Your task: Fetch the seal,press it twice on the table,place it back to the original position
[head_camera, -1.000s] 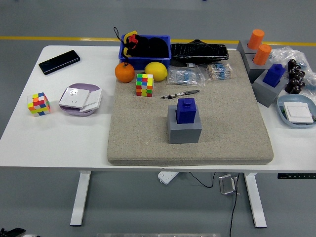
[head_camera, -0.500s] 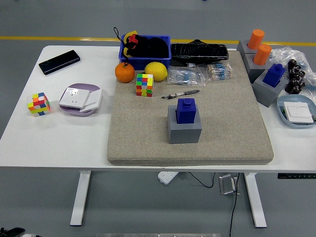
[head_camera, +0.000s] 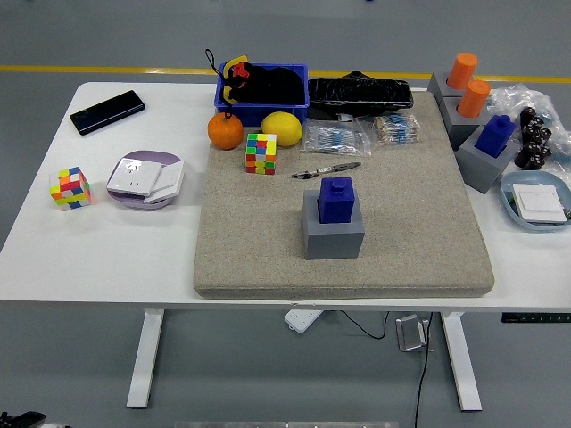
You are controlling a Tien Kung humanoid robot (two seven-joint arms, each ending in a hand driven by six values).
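Observation:
A blue seal [head_camera: 336, 198] stands upright in a grey block holder [head_camera: 332, 234] near the middle of a beige felt mat [head_camera: 259, 250] on the white table [head_camera: 98, 250]. Neither of my hands shows in the head view. No person is in view.
A pen [head_camera: 325, 169], a colour cube [head_camera: 261, 153], an orange [head_camera: 226, 131] and a lemon [head_camera: 282, 128] lie on the mat's far part. A blue bin [head_camera: 262, 86] stands behind. Right: grey holders with another blue seal [head_camera: 494, 135] and orange seals [head_camera: 462, 70]. Left: phone [head_camera: 107, 111], dish [head_camera: 144, 178], small cube [head_camera: 70, 187].

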